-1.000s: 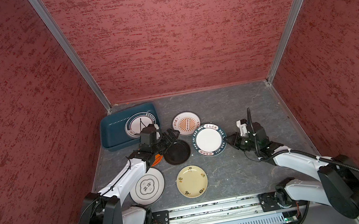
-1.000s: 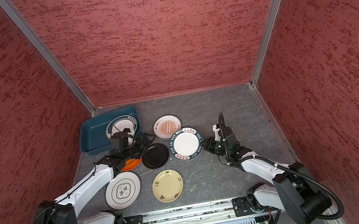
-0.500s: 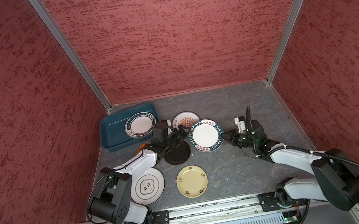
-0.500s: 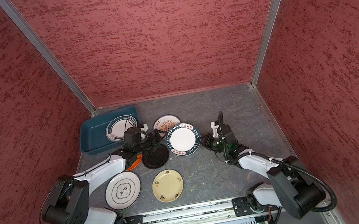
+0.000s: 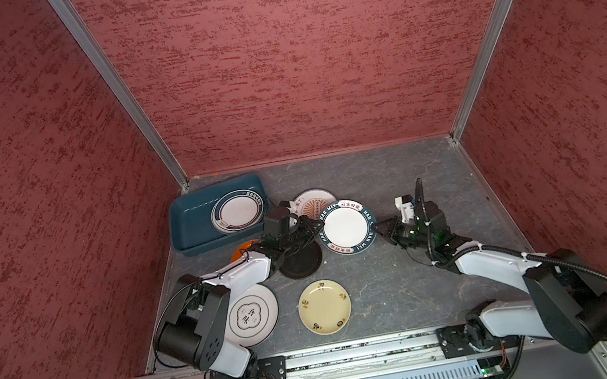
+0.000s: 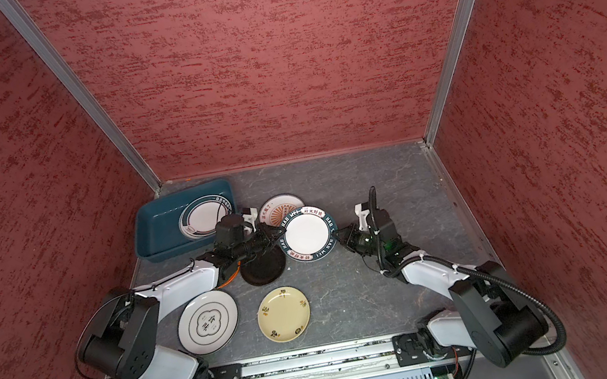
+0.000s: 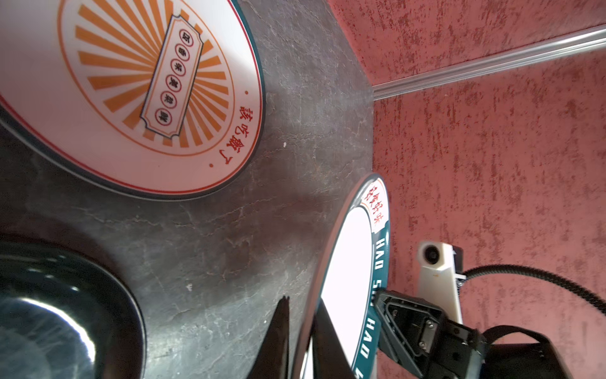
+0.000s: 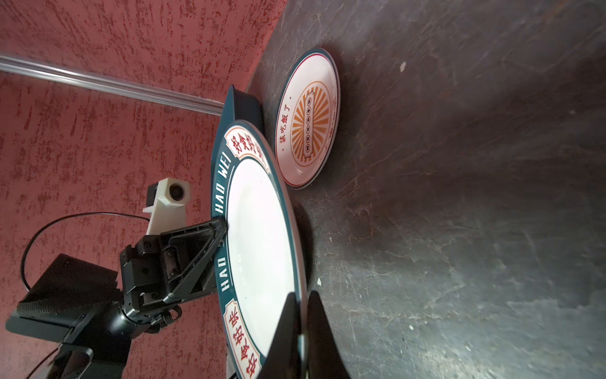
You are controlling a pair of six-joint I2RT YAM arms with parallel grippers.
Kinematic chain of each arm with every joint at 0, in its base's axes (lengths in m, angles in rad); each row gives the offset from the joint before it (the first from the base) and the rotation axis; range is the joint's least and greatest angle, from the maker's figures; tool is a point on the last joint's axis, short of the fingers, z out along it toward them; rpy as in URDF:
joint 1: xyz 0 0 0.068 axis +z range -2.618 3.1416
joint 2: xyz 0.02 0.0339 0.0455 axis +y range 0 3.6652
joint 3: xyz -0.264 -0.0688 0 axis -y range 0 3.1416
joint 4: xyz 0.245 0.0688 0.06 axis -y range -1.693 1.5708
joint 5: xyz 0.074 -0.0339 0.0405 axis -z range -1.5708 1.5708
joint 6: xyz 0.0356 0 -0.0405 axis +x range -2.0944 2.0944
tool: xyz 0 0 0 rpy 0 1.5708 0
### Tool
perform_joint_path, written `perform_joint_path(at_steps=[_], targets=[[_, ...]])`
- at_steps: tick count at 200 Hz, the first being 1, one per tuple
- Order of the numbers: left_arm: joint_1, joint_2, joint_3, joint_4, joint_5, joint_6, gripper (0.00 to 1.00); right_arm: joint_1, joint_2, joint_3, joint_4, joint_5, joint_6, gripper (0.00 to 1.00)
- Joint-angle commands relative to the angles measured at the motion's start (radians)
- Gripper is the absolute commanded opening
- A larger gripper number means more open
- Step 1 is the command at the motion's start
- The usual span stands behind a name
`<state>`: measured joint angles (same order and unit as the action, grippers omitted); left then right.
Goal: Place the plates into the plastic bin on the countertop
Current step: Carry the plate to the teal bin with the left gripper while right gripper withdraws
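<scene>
Held plate: a round white plate with a dark teal lettered rim (image 5: pixel 348 227) was at the centre of both top views, raised off the dark grey stone-look bench (image 5: pixel 374 169).
Left jaws: clamped on that plate's left edge.
Right jaws: clamped on its right edge.
Bin: the dark teal-blue rectangular plastic bin (image 5: pixel 189 223) sat upper left on the bench, with a white teal-banded plate (image 5: pixel 237 212) inside.
Loose plates: an orange-rayed white plate (image 5: pixel 316 199) lay behind the held one. A glossy black plate (image 5: pixel 302 262) and a plain orange plate (image 5: pixel 241 250) lay under the left arm (image 5: pixel 242 273). A white clover-motif plate (image 5: pixel 252 313) and a cream-yellow plate (image 5: pixel 324 307) lay lower centre.
</scene>
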<state>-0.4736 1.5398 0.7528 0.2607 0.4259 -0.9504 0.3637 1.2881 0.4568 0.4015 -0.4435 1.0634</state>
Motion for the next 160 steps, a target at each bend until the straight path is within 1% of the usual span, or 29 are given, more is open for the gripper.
perform_joint_path(at_steps=[1, 13, 42, 53, 62, 68, 78, 88, 104, 122, 149, 160], targets=[[-0.002, 0.025, 0.033, -0.019, -0.005, -0.013, 0.01, 0.004, 0.011, 0.041, 0.08, -0.044, -0.008, 0.0], [0.0, 0.027, 0.036, -0.023, -0.006, -0.009, 0.0, 0.004, 0.019, 0.045, 0.085, -0.058, -0.009, 0.0], [0.006, 0.017, 0.042, -0.029, -0.014, -0.003, 0.0, 0.004, 0.028, 0.046, 0.089, -0.069, -0.01, 0.14], [0.009, 0.016, 0.048, -0.035, -0.015, 0.002, 0.0, 0.004, 0.027, 0.046, 0.085, -0.066, -0.015, 0.27], [0.01, 0.016, 0.051, -0.038, -0.015, 0.007, 0.0, 0.004, 0.031, 0.047, 0.082, -0.067, -0.018, 0.44], [0.012, 0.016, 0.055, -0.042, -0.014, 0.009, 0.0, 0.004, 0.035, 0.049, 0.081, -0.071, -0.021, 0.53], [0.014, 0.018, 0.058, -0.044, -0.015, 0.013, 0.0, 0.004, 0.039, 0.052, 0.078, -0.079, -0.028, 0.63], [0.016, 0.022, 0.065, -0.048, -0.012, 0.018, 0.0, 0.004, 0.043, 0.052, 0.074, -0.087, -0.032, 0.71], [0.023, 0.029, 0.075, -0.056, -0.003, 0.026, 0.0, 0.004, 0.04, 0.048, 0.07, -0.086, -0.037, 0.77], [0.034, 0.035, 0.083, -0.06, 0.01, 0.03, 0.0, 0.004, 0.028, 0.043, 0.046, -0.077, -0.058, 0.79], [0.06, 0.044, 0.085, -0.06, 0.024, 0.014, 0.0, 0.004, -0.009, 0.064, -0.125, -0.011, -0.163, 0.84], [0.073, 0.05, 0.088, -0.057, 0.04, 0.007, 0.0, 0.004, -0.036, 0.064, -0.184, 0.02, -0.201, 0.88]])
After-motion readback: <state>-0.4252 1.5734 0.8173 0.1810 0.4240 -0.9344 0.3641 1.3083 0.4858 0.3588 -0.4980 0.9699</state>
